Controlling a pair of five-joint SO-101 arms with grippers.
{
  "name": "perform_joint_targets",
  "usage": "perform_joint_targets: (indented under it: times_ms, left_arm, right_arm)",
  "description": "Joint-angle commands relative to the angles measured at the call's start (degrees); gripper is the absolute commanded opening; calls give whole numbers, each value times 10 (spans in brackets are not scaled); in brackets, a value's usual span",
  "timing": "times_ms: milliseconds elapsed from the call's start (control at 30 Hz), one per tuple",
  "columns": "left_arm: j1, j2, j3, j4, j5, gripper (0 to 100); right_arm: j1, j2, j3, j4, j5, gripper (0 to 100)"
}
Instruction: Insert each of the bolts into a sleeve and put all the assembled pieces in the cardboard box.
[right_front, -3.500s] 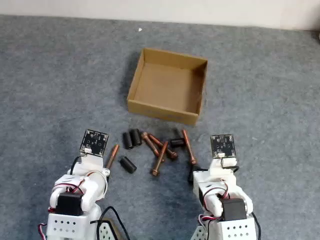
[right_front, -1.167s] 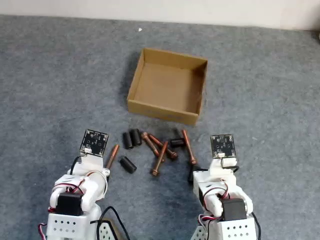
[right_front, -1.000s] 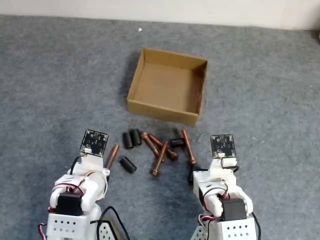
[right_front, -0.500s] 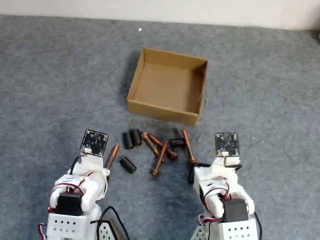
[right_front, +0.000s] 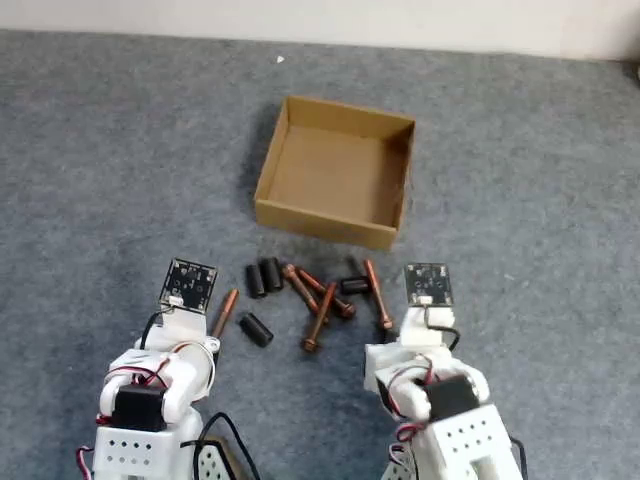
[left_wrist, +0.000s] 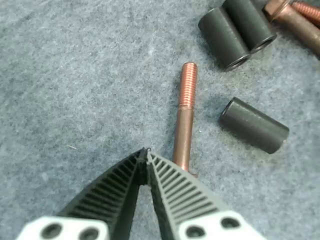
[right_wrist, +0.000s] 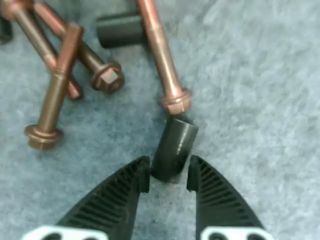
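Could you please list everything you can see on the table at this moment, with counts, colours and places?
cardboard box: one, brown, open-topped and empty, at the far middle of the table.
bolts: five, copper; four in a loose pile in front of the box, one lying apart beside the left hand.
sleeves: five, black; two side by side next to the pile, one alone near the lone bolt, one against the pile, one with its end between the fingers of the right hand.
table: one, grey textured cover, under everything.
left hand: one, black fingers, shut, beside the lone bolt.
right hand: one, black fingers, open, astride a sleeve's end.
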Motion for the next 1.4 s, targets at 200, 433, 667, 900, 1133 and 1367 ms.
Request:
perform_joint_targets:
  times_ms: [200, 433, 667, 900, 1133, 1367]
  left_arm:
    - [-1, -6, 11, 1, -6, 6]
    - [-1, -6, 11, 4, -6, 6]
    - [-1, -6, 11, 5, -6, 7]
    - [-6, -6, 7, 5, -9, 7]
    - [-6, -7, -81, 1, -9, 7]
    - [-2, -6, -167, 1, -182, 8]
  right_arm:
    - [5, 244, -121, -67, -18, 117]
    - [48, 373, -145, -129, -18, 116]
    - [56, 421, -148, -147, -12, 2]
    - [54, 421, -191, -143, -15, 4]
    - [58, 411, -192, -143, -17, 4]
    - [58, 261, -188, -57, -18, 4]
